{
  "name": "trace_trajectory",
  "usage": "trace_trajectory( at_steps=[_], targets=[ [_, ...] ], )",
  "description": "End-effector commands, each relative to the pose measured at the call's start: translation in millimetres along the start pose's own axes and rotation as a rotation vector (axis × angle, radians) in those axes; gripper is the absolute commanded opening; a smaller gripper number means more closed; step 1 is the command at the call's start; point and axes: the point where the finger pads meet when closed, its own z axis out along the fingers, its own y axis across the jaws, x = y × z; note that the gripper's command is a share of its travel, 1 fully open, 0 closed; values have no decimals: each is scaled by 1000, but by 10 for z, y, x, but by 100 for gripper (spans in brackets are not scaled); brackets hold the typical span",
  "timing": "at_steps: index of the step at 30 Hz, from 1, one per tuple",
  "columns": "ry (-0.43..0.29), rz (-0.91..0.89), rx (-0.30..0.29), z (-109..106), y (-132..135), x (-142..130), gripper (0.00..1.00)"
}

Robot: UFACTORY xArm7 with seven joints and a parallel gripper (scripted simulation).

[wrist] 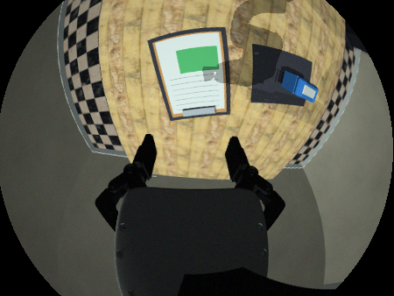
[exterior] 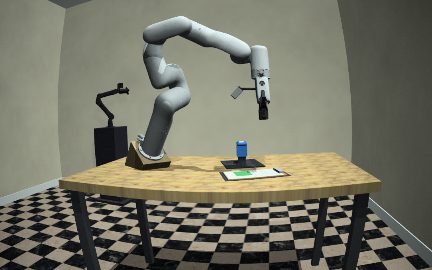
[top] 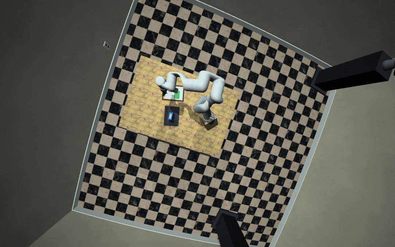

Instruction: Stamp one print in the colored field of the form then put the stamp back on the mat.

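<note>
The blue stamp (exterior: 241, 149) stands upright on the dark mat (exterior: 243, 165); it also shows in the top view (top: 170, 116) and in the wrist view (wrist: 299, 85). The form (exterior: 254, 173) lies in front of the mat, with its green field (exterior: 242, 173) at the left end. The field shows no dark mark in the wrist view (wrist: 197, 59). My gripper (exterior: 263, 115) hangs high above the form's right end, far above the stamp. Its fingers are wide open with nothing between them.
The arm's base (exterior: 147, 158) stands on a wooden wedge at the table's back left. A black pedestal with a camera arm (exterior: 109, 143) stands behind the table. The table edge runs close in front of the form.
</note>
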Motion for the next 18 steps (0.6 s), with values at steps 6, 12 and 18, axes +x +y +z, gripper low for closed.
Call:
trace_trajectory(
  at_steps=[6, 12, 18],
  targets=[
    [5, -163, -38, 143, -28, -36, 100],
    [4, -163, -40, 707, -4, -15, 100],
    [4, -163, -40, 707, -4, -15, 100]
  ],
)
